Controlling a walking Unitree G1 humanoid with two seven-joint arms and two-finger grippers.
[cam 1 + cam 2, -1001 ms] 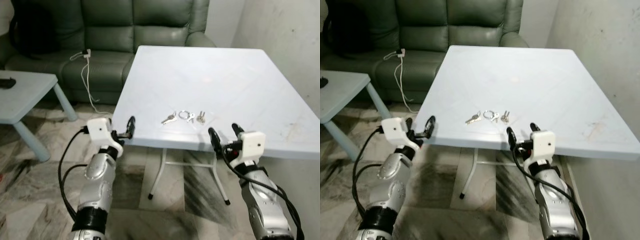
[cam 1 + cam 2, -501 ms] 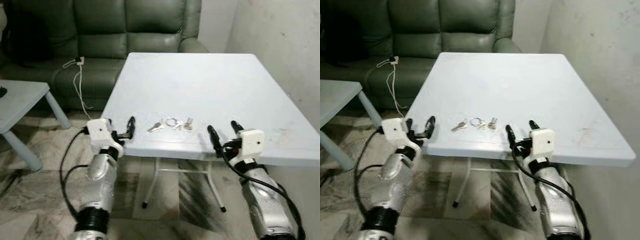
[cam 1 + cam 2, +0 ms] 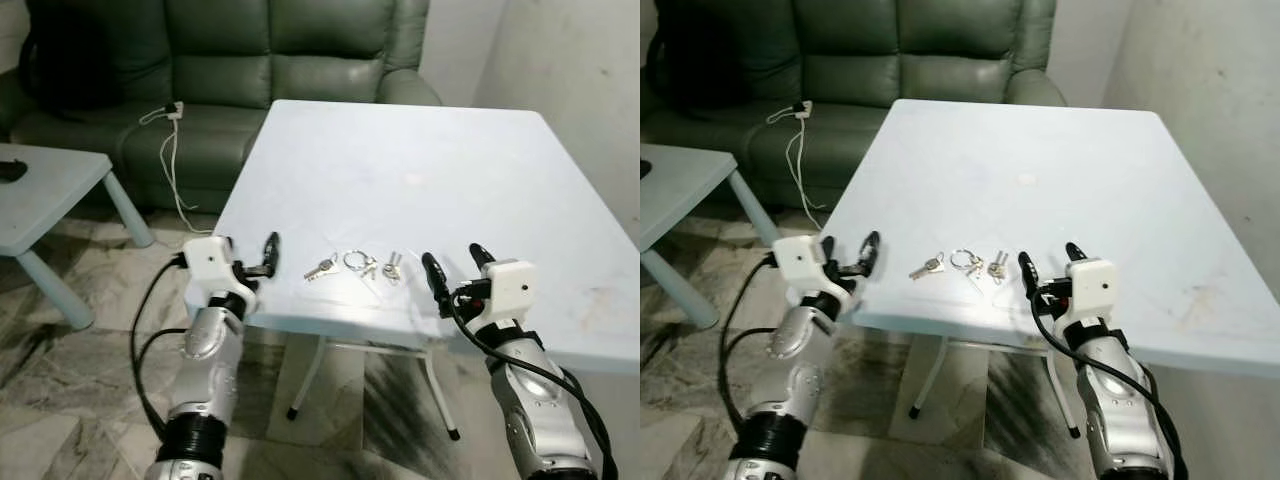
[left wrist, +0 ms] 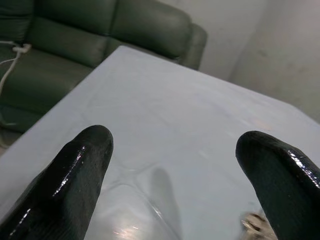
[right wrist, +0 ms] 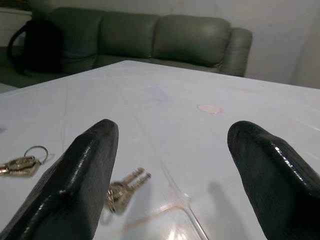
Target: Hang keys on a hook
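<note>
Metal keys (image 3: 356, 265) lie near table (image 3: 450, 180) front edge, btwn both grippers. Right gripper (image 3: 456, 272) spread wide, nearest; left gripper (image 3: 252, 266) also spread, empty. Best pinch ring, approach low.

Living room: green sofa (image 3: 250, 60), table (image 3: 450, 160)

Soft, even indoor light; the surface (image 3: 420, 190) shows faint glare near its front edge. Wrist views are slightly blurred.
</note>
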